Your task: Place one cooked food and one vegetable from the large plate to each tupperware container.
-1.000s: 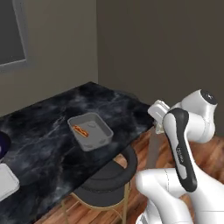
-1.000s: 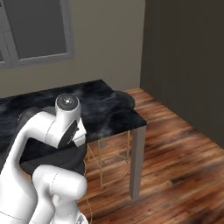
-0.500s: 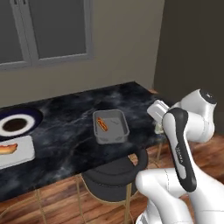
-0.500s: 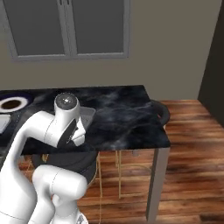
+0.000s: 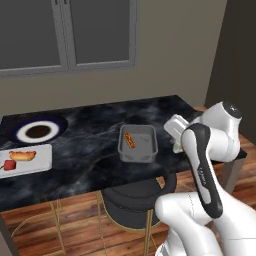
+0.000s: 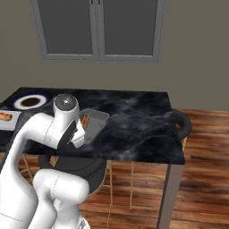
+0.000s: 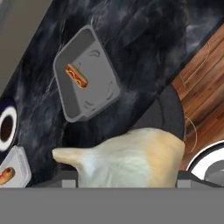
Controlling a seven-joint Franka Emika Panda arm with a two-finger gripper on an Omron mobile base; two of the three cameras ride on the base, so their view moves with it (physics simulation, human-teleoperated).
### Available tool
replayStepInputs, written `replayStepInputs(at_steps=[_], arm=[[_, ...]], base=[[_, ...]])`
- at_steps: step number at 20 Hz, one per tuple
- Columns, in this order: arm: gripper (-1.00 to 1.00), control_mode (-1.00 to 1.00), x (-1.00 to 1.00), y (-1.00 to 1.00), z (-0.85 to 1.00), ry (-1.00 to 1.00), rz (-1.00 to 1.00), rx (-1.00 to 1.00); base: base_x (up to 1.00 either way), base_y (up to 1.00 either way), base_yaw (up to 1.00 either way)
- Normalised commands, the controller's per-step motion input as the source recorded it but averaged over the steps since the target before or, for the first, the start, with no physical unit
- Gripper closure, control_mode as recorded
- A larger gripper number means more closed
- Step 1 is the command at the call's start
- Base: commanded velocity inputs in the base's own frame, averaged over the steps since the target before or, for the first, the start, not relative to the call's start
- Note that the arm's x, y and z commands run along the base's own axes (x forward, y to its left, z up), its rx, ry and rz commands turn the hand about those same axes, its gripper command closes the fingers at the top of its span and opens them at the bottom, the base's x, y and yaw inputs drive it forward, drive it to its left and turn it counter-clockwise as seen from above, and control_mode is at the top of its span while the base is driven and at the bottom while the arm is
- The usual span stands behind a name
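Observation:
My gripper (image 7: 127,173) is shut on a pale cream vegetable (image 7: 127,156), held off the counter's front right edge, where the vegetable (image 5: 178,147) peeks out below the white hand. The darker grey tupperware container (image 5: 146,150) sits mid-counter with a hot dog (image 5: 129,140) inside; it also shows as the grey container (image 6: 95,126) and the grey container (image 7: 94,89) with the hot dog (image 7: 76,75). The pale tupperware container (image 5: 40,161) at the left holds a hot dog (image 5: 22,155) and a red piece (image 5: 8,165). Behind it lies the large plate (image 5: 56,123).
The black marble counter (image 5: 90,130) ends at a right edge near my arm. A round black stool (image 5: 132,202) stands under the front edge and another stool (image 6: 181,124) at the counter's right. A window (image 5: 65,30) is on the back wall.
The whole picture has shifted, so the base has moved; the large plate and the pale container have come further into view at the left. The grip on the pale vegetable is unchanged.

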Motion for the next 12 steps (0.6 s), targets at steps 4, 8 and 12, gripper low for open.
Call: replayStepInputs(at_steps=[4,8,12], arm=[[1.00,-1.00,1.00,0.00,-0.15,0.09,0.03,0.00],[1.00,-1.00,1.00,0.06,-0.39,0.10,0.03,-0.02],[1.00,-1.00,1.00,0.06,-0.58,0.16,0.04,-0.05]], base=[[0.00,0.00,0.00],[0.00,0.00,0.00],[0.00,0.00,0.00]])
